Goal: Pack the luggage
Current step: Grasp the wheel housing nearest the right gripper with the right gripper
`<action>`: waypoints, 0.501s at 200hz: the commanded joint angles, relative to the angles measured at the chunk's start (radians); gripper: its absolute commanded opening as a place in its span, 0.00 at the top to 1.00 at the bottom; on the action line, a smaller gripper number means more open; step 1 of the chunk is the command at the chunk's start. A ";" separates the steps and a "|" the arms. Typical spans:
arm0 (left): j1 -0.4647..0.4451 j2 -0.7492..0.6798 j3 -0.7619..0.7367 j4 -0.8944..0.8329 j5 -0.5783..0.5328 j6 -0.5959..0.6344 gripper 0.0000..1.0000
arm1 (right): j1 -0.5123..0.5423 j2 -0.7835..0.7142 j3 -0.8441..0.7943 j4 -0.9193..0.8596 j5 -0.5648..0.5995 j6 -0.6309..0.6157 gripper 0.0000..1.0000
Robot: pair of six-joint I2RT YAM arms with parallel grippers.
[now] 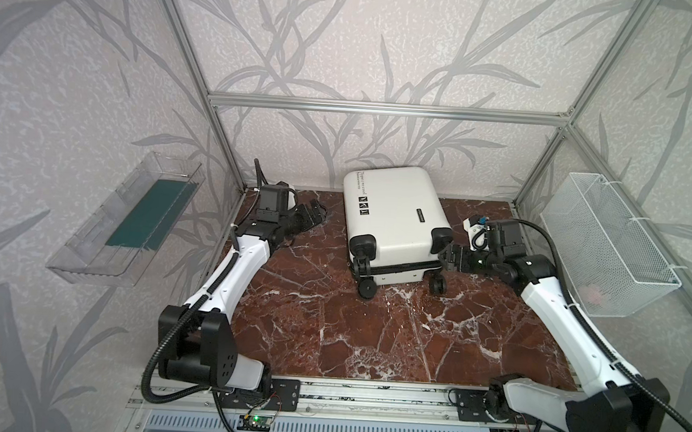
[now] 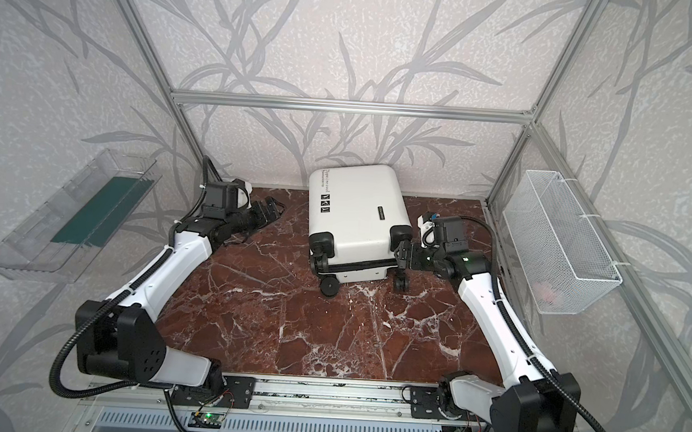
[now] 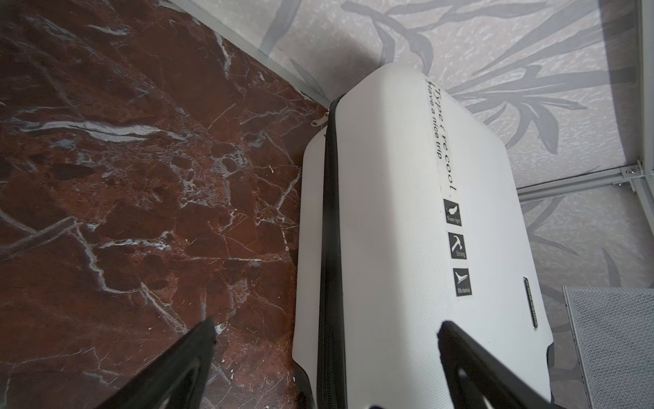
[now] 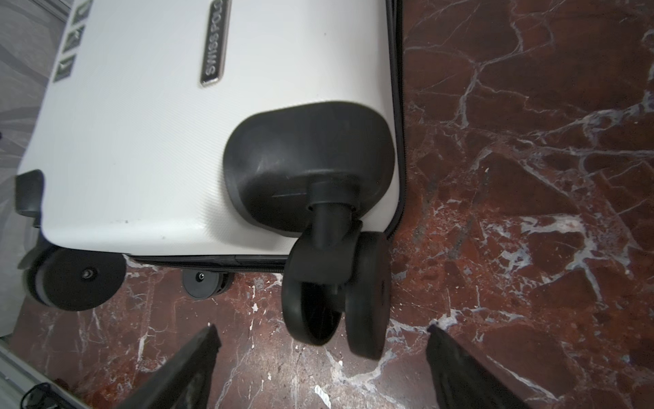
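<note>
Both top views look down steeply from high above the front edge, taking in the whole marble tabletop [image 1: 369, 342] with the luggage [image 1: 393, 216] at upper centre against the back wall [image 1: 386, 63]. The left wrist camera sits close beside the luggage, facing along its zipper [image 3: 331, 248] toward that wall. The right wrist camera hangs nearer still, over a caster wheel [image 4: 368, 294]. All four views share the luggage.

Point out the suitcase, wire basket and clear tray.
suitcase [image 1: 393, 216]: in a top view, white shell.
wire basket [image 1: 605, 249]: in a top view, mesh wall.
clear tray [image 1: 88, 234]: in a top view, bare plastic wall.
</note>
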 commanded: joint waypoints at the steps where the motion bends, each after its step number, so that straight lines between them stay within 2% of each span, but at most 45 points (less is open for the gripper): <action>1: 0.005 -0.022 -0.005 0.022 0.017 -0.010 0.01 | 0.031 0.035 0.038 -0.006 0.068 -0.041 0.10; 26: 0.008 -0.021 -0.006 0.027 0.028 -0.012 0.01 | 0.064 0.081 0.054 -0.002 0.091 -0.063 0.19; 74: 0.015 -0.011 -0.014 0.039 0.042 -0.015 0.01 | 0.124 0.095 0.053 -0.017 0.124 -0.077 0.57; 100: 0.021 -0.009 -0.017 0.044 0.047 -0.018 0.01 | 0.145 0.067 0.037 -0.022 0.133 -0.067 0.75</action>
